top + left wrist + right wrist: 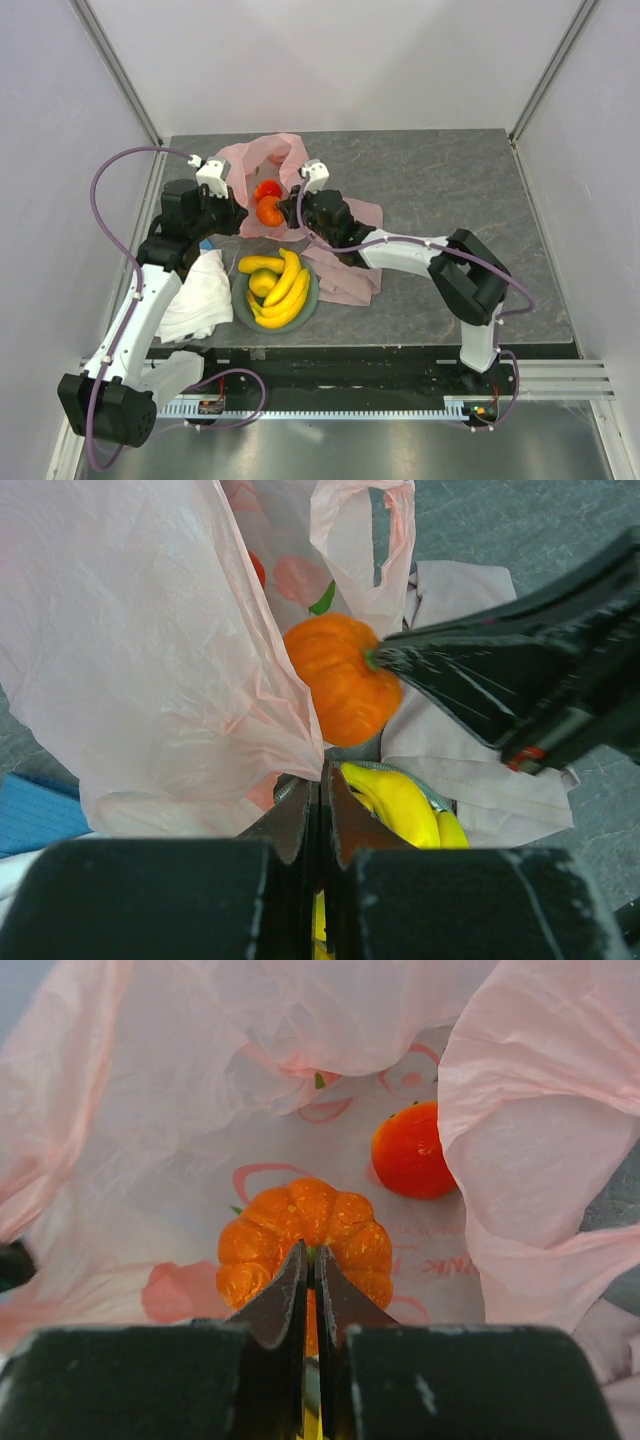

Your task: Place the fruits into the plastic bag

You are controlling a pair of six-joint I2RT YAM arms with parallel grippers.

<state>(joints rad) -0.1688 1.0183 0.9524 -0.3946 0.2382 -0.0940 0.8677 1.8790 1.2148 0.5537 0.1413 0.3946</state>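
The left gripper [320, 772] pinches the plastic bag [150, 650] open so the right gripper [310, 1256], clamped on the orange tangerine [300, 1215], can release inside.

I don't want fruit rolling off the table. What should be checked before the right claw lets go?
1. Left claw shut on bag rim, mouth open: ok.
2. Right claw pinching tangerine by stem: ok.
3. Tangerine over bag's inside: ok.
4. Red fruit apart from tangerine: ok.
5. Tangerine resting on bag floor: not yet.
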